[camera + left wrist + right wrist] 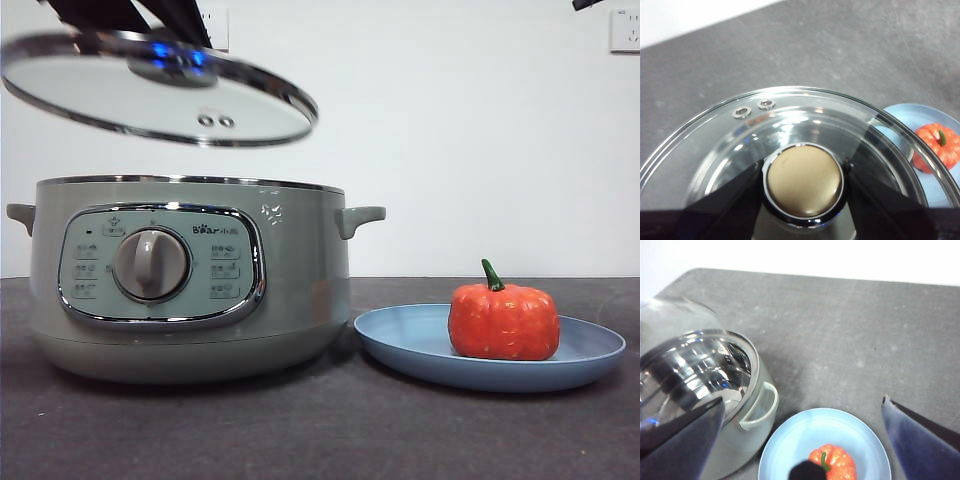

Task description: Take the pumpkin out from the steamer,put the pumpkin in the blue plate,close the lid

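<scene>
Pumpkin (pixel 503 321) sits upright in the blue plate (pixel 400 345), just right of the steamer (pixel 300 270). Left gripper (pixel 803 182) clamps the lid (pixel 110 95) knob, tilted above the open pot; knob grip visible in front and left wrist views. Right gripper (pixel 800 440) hangs wide above the plate.

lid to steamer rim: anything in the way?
Nothing visible. The left pincer holds the lid by its knob, tilted, above the steamer, whose open rim is bare. The pumpkin already sits on the blue plate beside it, and the right pincer hangs above that.
</scene>
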